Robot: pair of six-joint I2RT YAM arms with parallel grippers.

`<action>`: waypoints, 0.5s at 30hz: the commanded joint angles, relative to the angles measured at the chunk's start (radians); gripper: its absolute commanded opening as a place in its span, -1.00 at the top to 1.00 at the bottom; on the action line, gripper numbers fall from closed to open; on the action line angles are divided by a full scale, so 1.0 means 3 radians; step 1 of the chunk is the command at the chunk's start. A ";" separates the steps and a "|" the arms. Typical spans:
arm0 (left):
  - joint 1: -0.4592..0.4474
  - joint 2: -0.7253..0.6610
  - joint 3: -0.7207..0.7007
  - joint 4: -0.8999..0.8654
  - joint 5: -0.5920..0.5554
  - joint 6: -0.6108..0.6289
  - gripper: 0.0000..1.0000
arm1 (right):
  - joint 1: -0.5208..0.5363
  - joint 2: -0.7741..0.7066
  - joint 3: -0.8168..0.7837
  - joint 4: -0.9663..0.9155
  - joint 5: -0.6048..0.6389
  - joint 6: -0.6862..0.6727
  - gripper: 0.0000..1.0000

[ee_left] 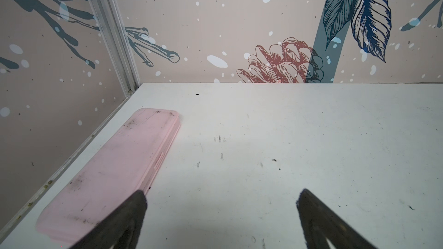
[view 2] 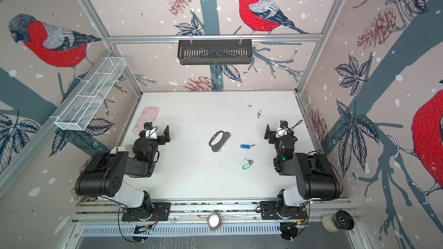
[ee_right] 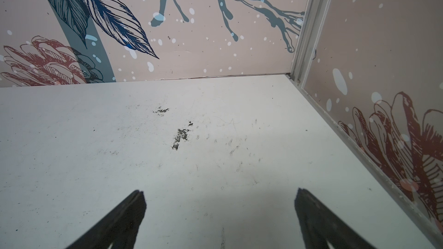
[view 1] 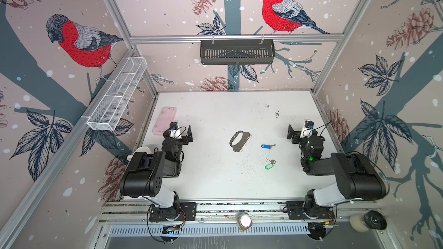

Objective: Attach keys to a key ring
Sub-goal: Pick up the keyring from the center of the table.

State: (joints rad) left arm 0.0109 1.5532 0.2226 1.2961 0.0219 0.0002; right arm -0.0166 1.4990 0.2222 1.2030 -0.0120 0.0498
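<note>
Left gripper [ee_left: 221,196] and right gripper [ee_right: 220,196] are gaping empty while the keys [view 1: 266,146] are lying unattached beside the key ring [view 1: 239,141] in the middle of the table [view 1: 211,183].

We find the scene bright and evenly lit from above; the arms [view 1: 143,176] cast only soft, pale shadows on the white table [view 1: 215,183]. In both top views the wide lens splays the frame rails [view 1: 112,10] outward toward the corners. In the wrist views, the near gripper fingertips [ee_left: 130,216] look blurred, the table beyond fairly sharp.
</note>
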 commanded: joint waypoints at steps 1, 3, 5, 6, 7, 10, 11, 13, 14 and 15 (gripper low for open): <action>0.0002 0.0003 0.0010 0.0062 -0.0042 -0.0007 -0.97 | -0.0007 -0.0010 0.0007 0.0028 0.0022 0.0023 -0.99; -0.0003 0.0002 0.0007 0.0070 -0.0056 -0.0001 -0.97 | 0.0008 -0.0011 0.0044 -0.0011 0.0135 0.0050 -0.99; -0.0010 -0.0039 0.0033 -0.0001 -0.0072 -0.0006 -0.97 | 0.0034 -0.0086 0.0145 -0.0246 0.0259 0.0069 -1.00; -0.0006 -0.0113 0.0050 -0.0087 -0.0143 -0.0035 -0.97 | 0.0048 -0.0154 0.0190 -0.0382 0.0275 0.0053 -1.00; -0.0008 -0.0218 0.0052 -0.0179 -0.0227 -0.0071 -0.96 | 0.0058 -0.0233 0.0245 -0.0565 0.0287 0.0034 -1.00; -0.0012 -0.0561 0.0114 -0.0547 -0.0297 -0.0074 -0.96 | 0.0105 -0.0451 0.0326 -0.0828 0.0430 0.0045 -0.99; -0.0020 -0.0673 0.0141 -0.0666 -0.0304 -0.0063 -0.96 | 0.0138 -0.0509 0.0351 -0.0900 0.0497 0.0034 -1.00; -0.0056 -0.0946 0.0222 -0.0911 -0.0544 -0.0222 -0.96 | 0.0307 -0.0620 0.0426 -0.1034 0.0817 -0.0019 -1.00; -0.0057 -0.1069 0.0288 -0.1075 -0.0615 -0.0377 -0.96 | 0.0398 -0.0683 0.0484 -0.1133 0.0894 -0.0079 -0.99; -0.0057 -0.1196 0.0375 -0.1273 -0.0597 -0.0514 -0.96 | 0.0519 -0.0755 0.0577 -0.1280 0.0966 -0.0168 -1.00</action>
State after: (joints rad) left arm -0.0040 1.2568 0.2947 1.0576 -0.0925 -0.0555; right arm 0.0906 1.3102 0.3553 0.9211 0.1696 0.0483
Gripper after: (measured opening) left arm 0.981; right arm 0.996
